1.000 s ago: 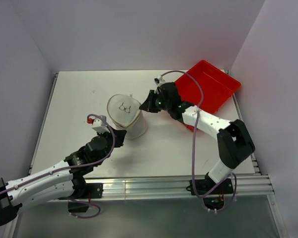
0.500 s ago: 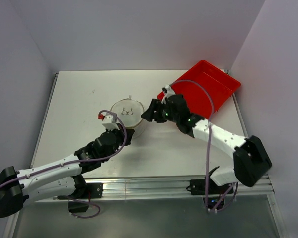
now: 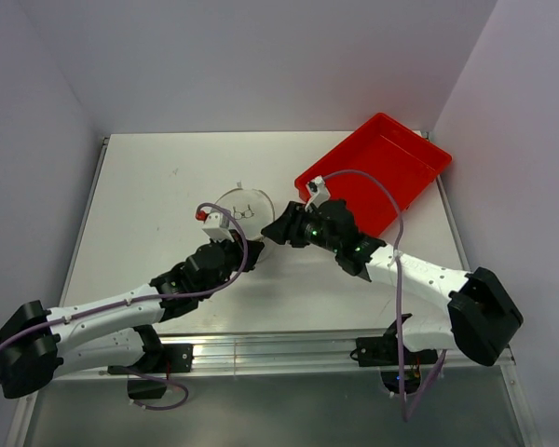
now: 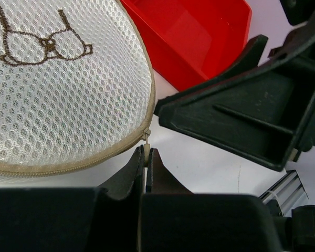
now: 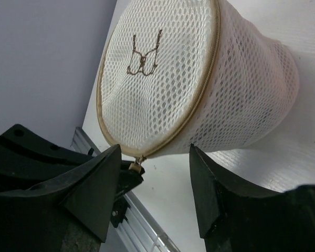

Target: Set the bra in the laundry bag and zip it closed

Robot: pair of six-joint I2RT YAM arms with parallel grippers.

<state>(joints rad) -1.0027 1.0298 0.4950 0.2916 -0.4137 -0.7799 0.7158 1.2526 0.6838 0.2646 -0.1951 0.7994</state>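
Observation:
The laundry bag (image 3: pixel 245 207) is white mesh with a tan zip round its flat lid (image 5: pixel 147 79), which bears a dark squiggle (image 4: pixel 42 44). It lies tilted on the white table. My left gripper (image 4: pixel 146 156) is shut on the small zip pull (image 5: pixel 136 166) at the lid's near edge, also seen from above (image 3: pixel 252 250). My right gripper (image 5: pixel 155 194) stands open just in front of the bag's lower rim (image 3: pixel 268 235), with nothing between its fingers (image 5: pixel 92 194). The bra is hidden; nothing of it shows through the mesh.
A red plastic tray (image 3: pixel 391 158) sits at the back right, close behind the right arm. Grey walls stand on three sides. A metal rail (image 3: pixel 289 349) runs along the table's near edge, by the arm bases.
The right gripper has let go of the bag's rim, opened and moved nearer. The left gripper has travelled right along the lid's edge with the zip pull, and the bag has shifted slightly.

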